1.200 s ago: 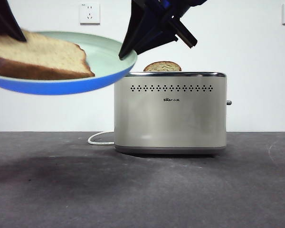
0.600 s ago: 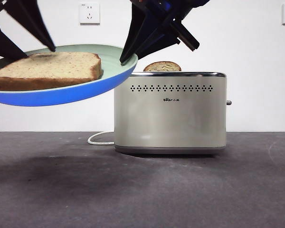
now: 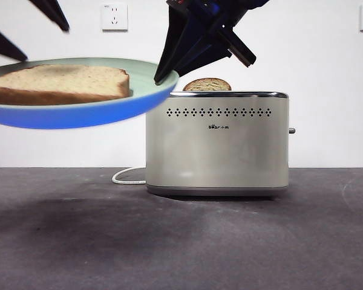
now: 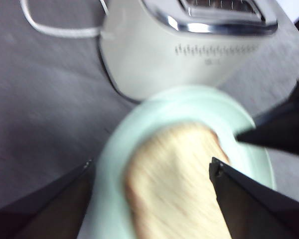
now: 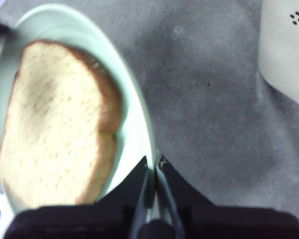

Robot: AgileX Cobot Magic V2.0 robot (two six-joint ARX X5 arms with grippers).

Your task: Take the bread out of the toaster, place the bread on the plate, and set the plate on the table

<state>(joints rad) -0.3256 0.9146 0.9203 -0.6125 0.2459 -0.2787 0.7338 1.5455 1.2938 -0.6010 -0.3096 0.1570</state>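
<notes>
The right hand (image 3: 163,75) slants down from twelve o'clock, pinched shut on the plate (image 3: 142,99) rim, holding it level in the air above the table (image 3: 181,241). The left hand (image 4: 152,167) hangs spread wide above one flat bread (image 3: 60,84) slice on the plate, long axis nine-to-three. A second slice (image 3: 207,84) stands in the one toaster (image 3: 218,145) at three o'clock.

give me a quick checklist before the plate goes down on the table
1. Right gripper shut on plate rim: ok.
2. Bread flat on the plate, inside the rim: ok.
3. Left gripper open and off the bread: ok.
4. Plate level: cannot tell, it looks slightly tilted in the front view.
5. Table under the plate free of things: ok.
6. Plate clear of the toaster: cannot tell, its edge overlaps the toaster in the front view.
</notes>
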